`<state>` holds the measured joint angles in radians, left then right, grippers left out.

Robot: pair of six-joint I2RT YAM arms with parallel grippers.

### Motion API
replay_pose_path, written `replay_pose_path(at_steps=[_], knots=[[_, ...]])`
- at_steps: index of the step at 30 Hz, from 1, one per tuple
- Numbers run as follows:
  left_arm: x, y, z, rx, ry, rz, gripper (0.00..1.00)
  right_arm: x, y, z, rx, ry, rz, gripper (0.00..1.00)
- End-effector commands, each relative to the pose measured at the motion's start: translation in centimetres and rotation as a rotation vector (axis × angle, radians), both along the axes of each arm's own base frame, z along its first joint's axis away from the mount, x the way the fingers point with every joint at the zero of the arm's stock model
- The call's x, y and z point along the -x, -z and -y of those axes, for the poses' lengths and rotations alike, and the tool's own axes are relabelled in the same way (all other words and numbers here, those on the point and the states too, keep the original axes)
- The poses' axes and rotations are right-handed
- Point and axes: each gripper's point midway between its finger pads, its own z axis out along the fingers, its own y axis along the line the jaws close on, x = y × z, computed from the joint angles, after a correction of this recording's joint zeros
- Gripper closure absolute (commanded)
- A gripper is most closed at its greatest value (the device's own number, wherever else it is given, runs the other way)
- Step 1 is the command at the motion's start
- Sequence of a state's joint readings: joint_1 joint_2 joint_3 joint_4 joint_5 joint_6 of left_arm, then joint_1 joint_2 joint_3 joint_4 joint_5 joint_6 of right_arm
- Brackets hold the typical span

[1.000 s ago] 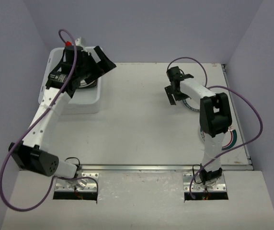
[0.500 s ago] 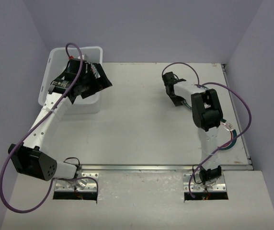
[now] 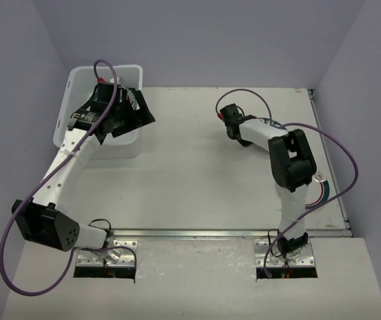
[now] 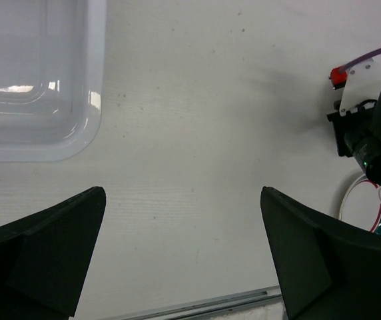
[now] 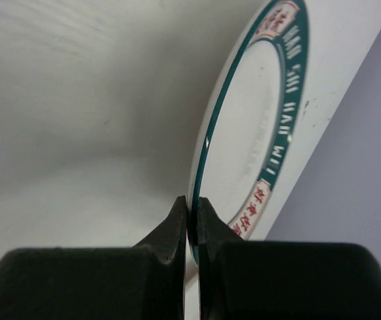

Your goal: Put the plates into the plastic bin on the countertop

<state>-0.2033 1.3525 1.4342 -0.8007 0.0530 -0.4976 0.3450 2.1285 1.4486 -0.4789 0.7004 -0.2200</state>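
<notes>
My right gripper [image 5: 192, 203] is shut on the rim of a round white plate [image 5: 257, 133] with a teal-red rim, and the plate stands tilted over the countertop [image 3: 197, 173]. In the top view this gripper [image 3: 229, 120] is at the far middle-right; the plate is hard to make out there. The left wrist view shows another plate [image 4: 367, 207] below the right gripper [image 4: 370, 127]. My left gripper [image 3: 129, 117] is open and empty at the right edge of the plastic bin [image 3: 77, 80]. The bin's corner [image 4: 57, 133] looks empty. A third plate shows in the bin.
A metal strip [image 3: 197, 233] runs along the near edge of the countertop and also shows in the left wrist view [image 4: 204, 303]. Grey walls close in the back and both sides. Purple cables loop off both arms.
</notes>
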Motion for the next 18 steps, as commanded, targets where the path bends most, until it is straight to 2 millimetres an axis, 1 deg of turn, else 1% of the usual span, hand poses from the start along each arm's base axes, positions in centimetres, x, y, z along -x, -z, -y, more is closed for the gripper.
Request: replay_pose_path(at_steps=[1,2,4,5,6,8,9,10,11,12,13,14,16,18], knots=[[-2.2,-1.7,0.0,0.015,-0.010,0.072,0.00,-0.3,-8.2,-6.7,-0.028,-0.255,0.199,1.00],[-2.5,-1.8,-0.1,0.029,-0.011,0.075,0.00,0.4,-7.6,-7.2,-0.002,-0.291,0.169,1.00],[-3.2,-1.9,-0.1,0.108,-0.002,0.068,0.00,1.5,-10.4,-9.7,-0.015,-0.376,0.237,1.00],[-3.3,-1.6,-0.1,0.147,-0.012,0.052,0.00,2.0,-11.6,-10.7,-0.022,-0.409,0.254,1.00],[-3.4,-1.3,-0.1,0.188,-0.020,0.036,0.00,2.6,-12.6,-11.7,-0.033,-0.446,0.269,1.00],[-3.6,-0.8,-0.1,0.282,-0.025,0.016,0.00,3.8,-14.3,-14.4,-0.099,-0.554,0.283,1.00],[-3.7,-0.8,0.2,0.330,-0.020,0.012,0.00,4.9,-15.1,-16.0,-0.146,-0.632,0.284,1.00],[-3.7,-0.9,0.6,0.375,-0.007,0.011,0.00,5.9,-16.0,-17.4,-0.182,-0.701,0.293,1.00],[-3.7,-1.0,1.3,0.421,0.019,0.007,0.00,6.8,-17.5,-18.5,-0.203,-0.765,0.315,1.00],[-3.9,-0.9,2.3,0.479,0.048,-0.012,0.00,8.7,-18.9,-20.6,-0.264,-0.900,0.323,1.00],[-3.7,-1.3,2.9,0.516,0.073,-0.014,0.00,10.1,-19.6,-22.0,-0.306,-0.997,0.324,1.00],[-3.7,-1.5,4.0,0.574,0.117,-0.034,0.00,11.9,-19.8,-24.1,-0.362,-1.145,0.308,1.00],[-3.7,-1.8,5.2,0.609,0.163,-0.049,0.00,13.7,-22.2,-25.5,-0.425,-1.263,0.357,1.00],[-3.4,-2.0,6.3,0.628,0.197,-0.065,0.00,14.4,-24.0,-26.1,-0.436,-1.323,0.386,1.00]])
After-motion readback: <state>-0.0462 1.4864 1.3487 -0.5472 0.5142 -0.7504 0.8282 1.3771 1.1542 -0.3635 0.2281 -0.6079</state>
